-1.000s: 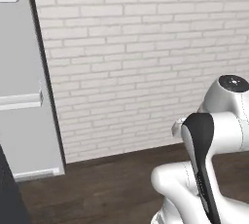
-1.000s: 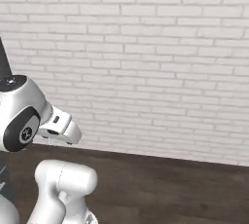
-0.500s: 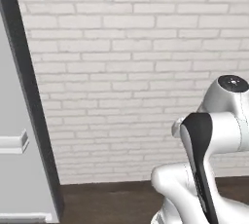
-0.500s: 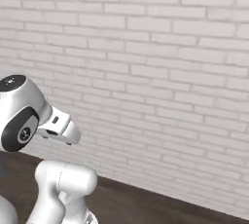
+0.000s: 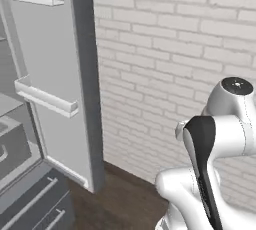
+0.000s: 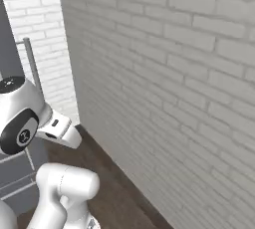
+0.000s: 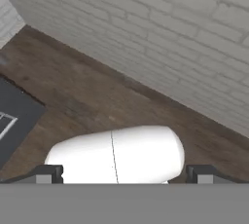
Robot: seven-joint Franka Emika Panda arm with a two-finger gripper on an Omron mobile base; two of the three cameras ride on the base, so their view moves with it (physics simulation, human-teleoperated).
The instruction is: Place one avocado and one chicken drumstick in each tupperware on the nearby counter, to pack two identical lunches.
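So here's my view: my pincer (image 7: 125,174) is spread as wide as it goes, the two small dark fingertips (image 7: 48,173) sitting far apart at 7 and 5 o'clock in the hand view, with nothing between them. It's pointing down at a dark brown wooden plank floor (image 7: 97,91), and a pale grey-white brick wall (image 7: 155,18) runs across from 10 to 3 o'clock. A flat dark grey panel (image 7: 14,116) pokes in at 9 o'clock; can't tell what that is. From the left base view, a tall light grey fridge door (image 5: 55,89) stands open at 9 to 10 o'clock, with pale shelf rails (image 5: 47,103) on its inner face and grey drawers with bar handles (image 5: 35,206) down at 7 o'clock. The same brick wall (image 5: 170,49) fills 12 to 3 o'clock. As for the avocados, chicken drumsticks and tupperware trays, I honestly can't tell where they are or which way anything points.
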